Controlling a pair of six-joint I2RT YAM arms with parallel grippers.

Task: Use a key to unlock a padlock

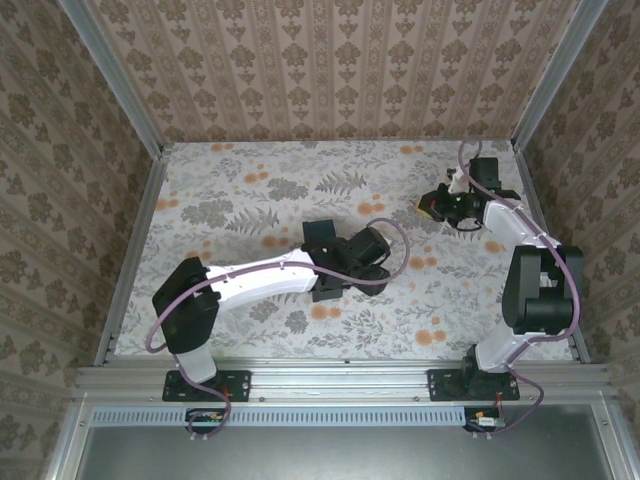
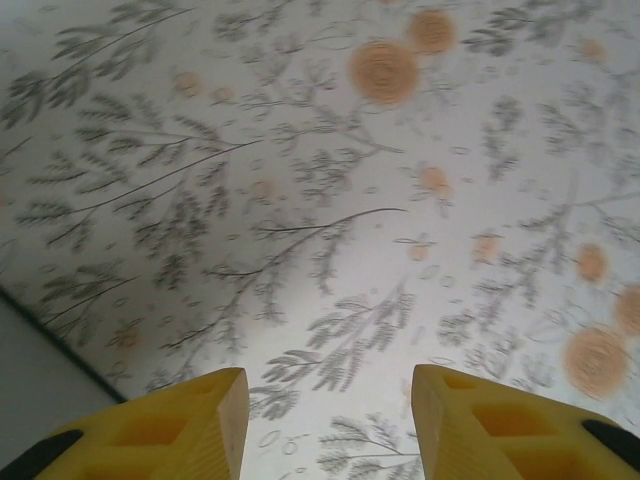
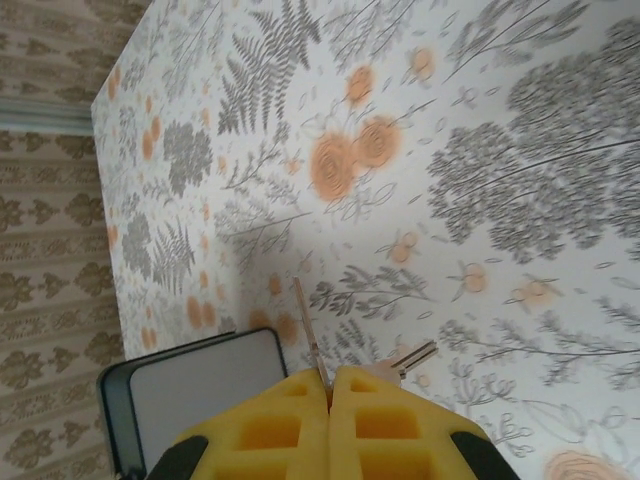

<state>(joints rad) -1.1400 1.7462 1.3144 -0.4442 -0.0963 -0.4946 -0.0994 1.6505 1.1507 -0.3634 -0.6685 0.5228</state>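
In the right wrist view my right gripper has its yellow fingers pressed together on the key. The key's slim metal blade sticks up and out from between the tips, above the flowered table. A second slim metal blade pokes out sideways just behind the right finger. From above, the right gripper hangs over the table's back right part. My left gripper is open, with bare tablecloth between its yellow fingers. The padlock is out of view.
A flat dark-rimmed box with a pale grey face sits on the table under the left arm. The left arm reaches to the middle of the table. Patterned walls and metal rails close the table in on three sides.
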